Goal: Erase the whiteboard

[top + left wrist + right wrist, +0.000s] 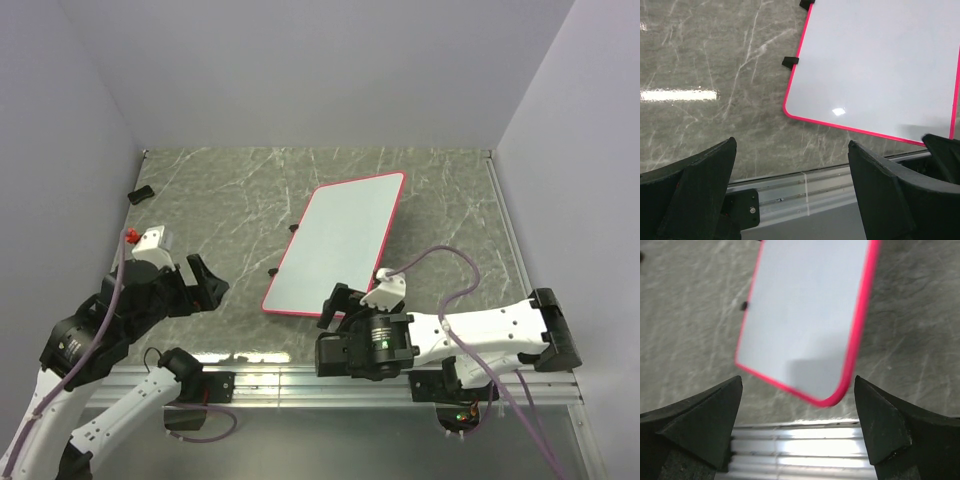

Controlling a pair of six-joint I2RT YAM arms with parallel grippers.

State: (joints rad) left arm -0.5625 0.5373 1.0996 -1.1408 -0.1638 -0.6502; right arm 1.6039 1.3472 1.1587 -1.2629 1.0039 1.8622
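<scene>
The whiteboard (340, 245) lies tilted, its right side raised, on the grey marbled worktop (220, 200), about mid-way across and turned at a slant. One short end points toward the arms and the other toward the far wall. Its thin red-pink frame runs all round, and the white face looks clean in all three views. Only a glint of light in the left wrist view and a soft shadow near the corner in the right wrist view show on it. Two small black clips (293, 228) sit on its left long edge, one beyond the other.

The right hand (352, 300) is at the board's near right corner. Its fingers (705, 415) are spread wide and hold nothing. In the right wrist view (797, 410) the rounded corner of the whiteboard (805, 315) shows in the gap between them. I cannot tell whether the hand touches the board.

The left hand (185, 285) is well to the left of the board, apart from it, over bare worktop. It too is wide open and empty. In the left wrist view (790, 175) the near left corner of the whiteboard (875, 70) lies ahead and to the right.

A metal rail (300, 380) runs along the near edge of the worktop, just short of the board's near end. A small black piece (140, 192) lies by the left wall, far from the board.
</scene>
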